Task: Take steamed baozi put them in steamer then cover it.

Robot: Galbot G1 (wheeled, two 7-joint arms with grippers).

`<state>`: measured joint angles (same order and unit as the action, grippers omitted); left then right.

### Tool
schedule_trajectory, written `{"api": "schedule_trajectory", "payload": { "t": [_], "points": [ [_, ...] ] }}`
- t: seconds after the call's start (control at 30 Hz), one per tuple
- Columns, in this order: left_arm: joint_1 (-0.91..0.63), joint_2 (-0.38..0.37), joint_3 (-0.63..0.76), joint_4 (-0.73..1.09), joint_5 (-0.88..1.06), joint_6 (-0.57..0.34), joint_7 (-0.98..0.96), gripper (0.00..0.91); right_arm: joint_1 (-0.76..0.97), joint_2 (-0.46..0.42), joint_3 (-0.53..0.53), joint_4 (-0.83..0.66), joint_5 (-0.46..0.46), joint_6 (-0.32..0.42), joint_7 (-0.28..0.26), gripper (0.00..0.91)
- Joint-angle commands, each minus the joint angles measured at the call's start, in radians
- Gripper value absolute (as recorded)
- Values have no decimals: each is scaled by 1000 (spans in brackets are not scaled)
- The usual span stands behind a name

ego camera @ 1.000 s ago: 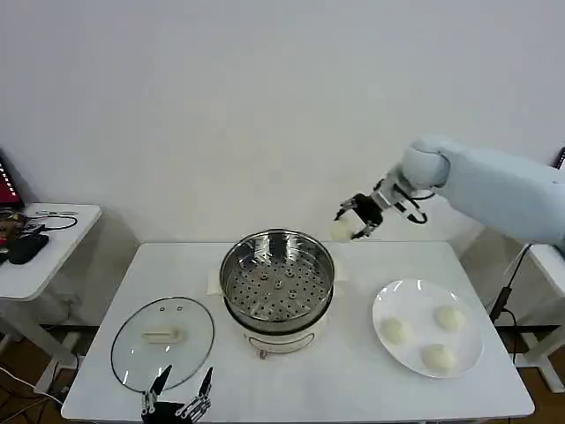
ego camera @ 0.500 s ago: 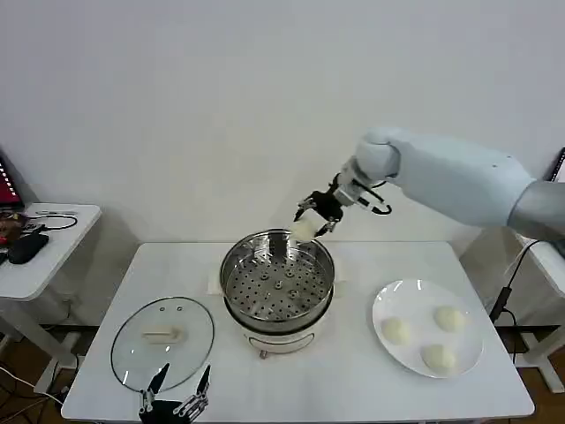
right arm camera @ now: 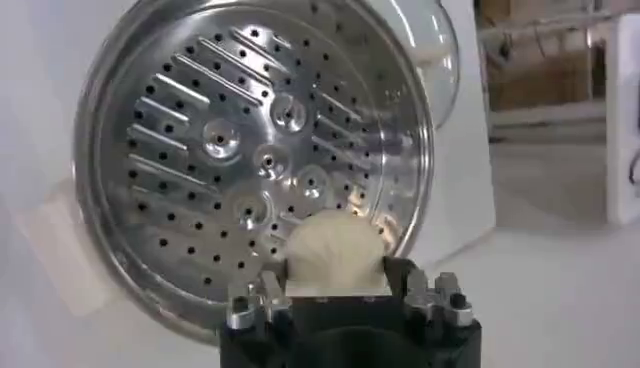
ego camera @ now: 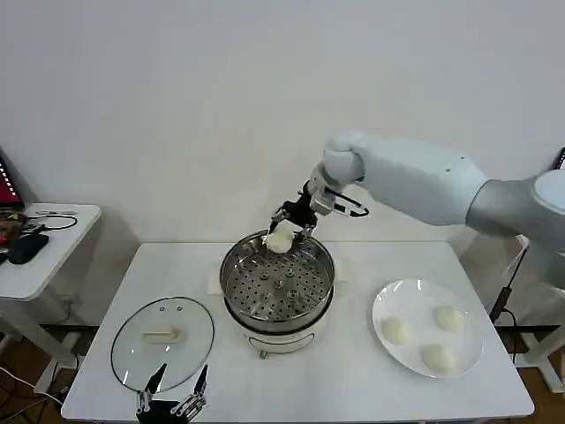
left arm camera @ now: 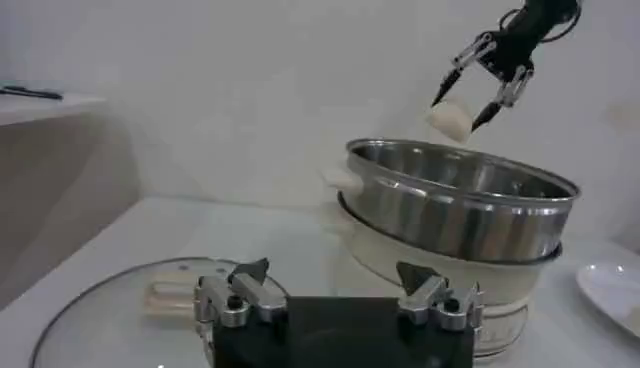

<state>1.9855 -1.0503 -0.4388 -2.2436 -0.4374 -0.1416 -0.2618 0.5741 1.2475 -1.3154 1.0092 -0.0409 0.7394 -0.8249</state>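
The table (ego camera: 353,389) carries, from left to right, the cover (ego camera: 162,342), the steamer (ego camera: 277,281) on its white pot base (ego camera: 281,336), and a plate (ego camera: 428,329) with three baozi (ego camera: 395,331). The head view alone takes in this whole row, with the cover lying flat at the near left and the plate well apart at the near right. The right arm (ego camera: 415,181) reaches in from the right, and its right gripper (ego camera: 288,231) hangs over the steamer's far rim, clenched on a fourth baozi (ego camera: 280,241) that sits between the finger tips, clear of the perforated floor. The left wrist view gives what the head view cannot: seen from the side, the held baozi (left arm camera: 449,120) is above the steamer's rim (left arm camera: 462,170), not touching it, with the dark fingers (left arm camera: 510,88) coming down on either side of it. The right wrist view looks straight down past the gripper (right arm camera: 340,290) at the steamer's floor (right arm camera: 235,160), its holes and raised bumps bare, with the baozi (right arm camera: 335,255) pressed between the finger tips and covering a near-edge part of the floor. The left gripper (ego camera: 173,399) hangs low at the near left edge of the table, just near of the cover, its fingers (left arm camera: 235,295) spread wide and grasping nothing; in its own view the cover's white handle (left arm camera: 175,296) lies just beyond it.
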Motion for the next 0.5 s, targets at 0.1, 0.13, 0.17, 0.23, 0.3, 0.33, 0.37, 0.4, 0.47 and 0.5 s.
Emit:
{"api": "schedule_trajectory", "payload": {
  "t": [0.1,0.13,0.17,0.23,0.3,0.33,0.37,0.4,0.47,0.5],
  "points": [
    [4,1,-3,-6,-3,1,0,907,-35,29,8,-39,-133,73,20,655],
    [5,1,-4,-8,-3,1,0,907,-40,31,13,-46,-148,82,25,655],
    [6,2,-5,-9,-3,1,0,907,-44,33,16,-51,-159,86,26,655],
    [7,2,-5,-12,-3,2,0,907,-57,35,21,-58,-185,87,31,655],
    [6,2,-6,-13,-4,3,0,907,-71,37,30,-57,-201,87,36,655],
    [6,2,-5,-13,-4,3,0,907,-77,38,33,-53,-208,87,40,655],
    [6,2,-4,-12,-4,3,1,907,-86,39,35,-50,-218,87,40,655],
    [6,2,-4,-12,-4,3,0,907,-89,41,35,-50,-219,87,42,655],
    [6,2,-3,-11,-4,3,0,907,-100,46,38,-56,-233,87,46,655],
    [6,2,-3,-11,-5,4,0,907,-100,47,38,-56,-233,87,47,655]
  ]
}}
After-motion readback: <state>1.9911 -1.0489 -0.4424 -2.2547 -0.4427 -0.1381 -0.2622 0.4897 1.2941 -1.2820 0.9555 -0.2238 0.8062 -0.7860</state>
